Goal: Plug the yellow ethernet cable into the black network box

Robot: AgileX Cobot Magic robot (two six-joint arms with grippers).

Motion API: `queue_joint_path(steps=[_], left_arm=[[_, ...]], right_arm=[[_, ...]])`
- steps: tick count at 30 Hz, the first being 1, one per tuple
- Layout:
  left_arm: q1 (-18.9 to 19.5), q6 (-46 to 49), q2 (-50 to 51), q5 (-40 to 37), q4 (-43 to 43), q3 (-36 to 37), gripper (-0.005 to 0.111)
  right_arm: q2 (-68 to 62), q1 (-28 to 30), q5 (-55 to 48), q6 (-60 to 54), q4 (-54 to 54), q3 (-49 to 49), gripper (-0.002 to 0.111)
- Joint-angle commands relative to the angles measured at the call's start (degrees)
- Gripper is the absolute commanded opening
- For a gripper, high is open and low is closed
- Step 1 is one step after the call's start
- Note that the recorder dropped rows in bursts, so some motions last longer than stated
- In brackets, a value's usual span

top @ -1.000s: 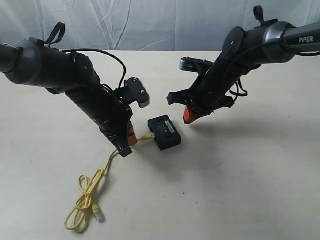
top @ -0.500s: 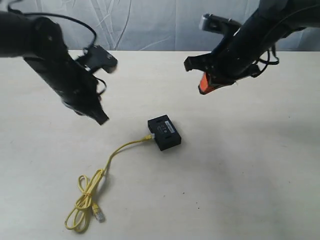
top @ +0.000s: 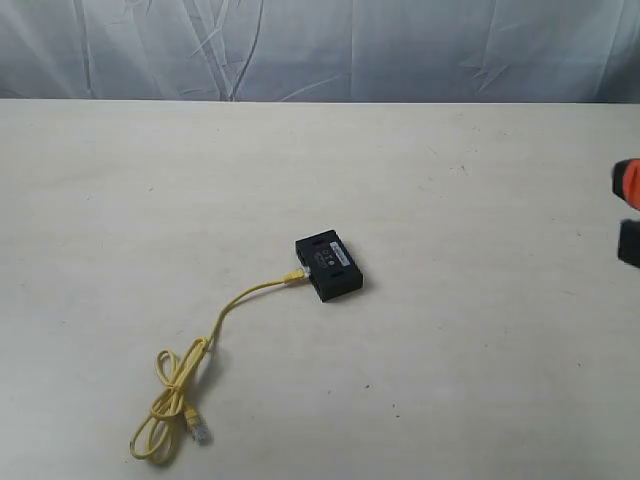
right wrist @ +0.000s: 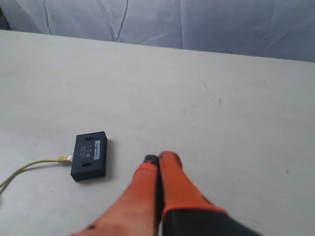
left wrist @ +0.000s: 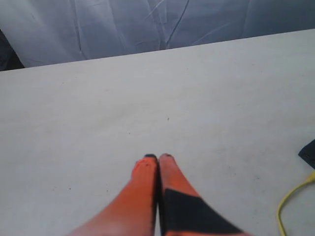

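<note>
The black network box [top: 328, 265] lies flat near the middle of the table, and the right wrist view also shows the box [right wrist: 89, 155]. The yellow ethernet cable [top: 245, 296] has one plug seated in the box's side. Its other end [top: 198, 432] lies loose beside a tied loop near the front. In the left wrist view a stretch of the cable [left wrist: 290, 201] shows at the edge. My left gripper [left wrist: 158, 157] is shut and holds nothing, out of the exterior view. My right gripper [right wrist: 159, 158] is shut and holds nothing, only its tip [top: 627, 185] showing at the exterior view's right edge.
The pale table [top: 450, 380] ends at the back against a wrinkled grey-blue cloth backdrop [top: 320, 50]. Nothing else stands on the table.
Both arms have pulled back from the box: the left one went up and left out of the exterior view, the right one swung off to the right edge. The cable stays plugged in.
</note>
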State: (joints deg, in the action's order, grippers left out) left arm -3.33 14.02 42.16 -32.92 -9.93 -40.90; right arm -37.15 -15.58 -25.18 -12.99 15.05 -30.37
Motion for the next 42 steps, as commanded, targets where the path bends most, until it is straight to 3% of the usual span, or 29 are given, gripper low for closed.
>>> queue_joint_path(steps=[1,12,22,30,42], left_arm=[[0.34,-0.34,-5.91,-2.08,-0.66,1.70,0.000],[0.34,-0.34,-8.78,-1.83,-0.77,1.70,0.000],[0.34,-0.34,-8.78,-1.83,-0.77,1.70,0.000],[0.34,-0.34,-8.78,-1.83,-0.77,1.70,0.000],[0.34,-0.34,-8.78,-1.83,-0.77,1.70,0.000]], right_arm=[[8.85,0.17,1.07,0.06,-0.06,2.16,-0.001],[19.32,0.45,1.40,0.06,0.08,2.16,-0.001],[30.56,11.02,1.83,-0.06,0.27,2.81,-0.001],[37.15,12.89,1.85,-0.06,0.29,15.17,-0.001],[37.15,10.44,1.80,-0.06,-2.95,25.97,-0.001]])
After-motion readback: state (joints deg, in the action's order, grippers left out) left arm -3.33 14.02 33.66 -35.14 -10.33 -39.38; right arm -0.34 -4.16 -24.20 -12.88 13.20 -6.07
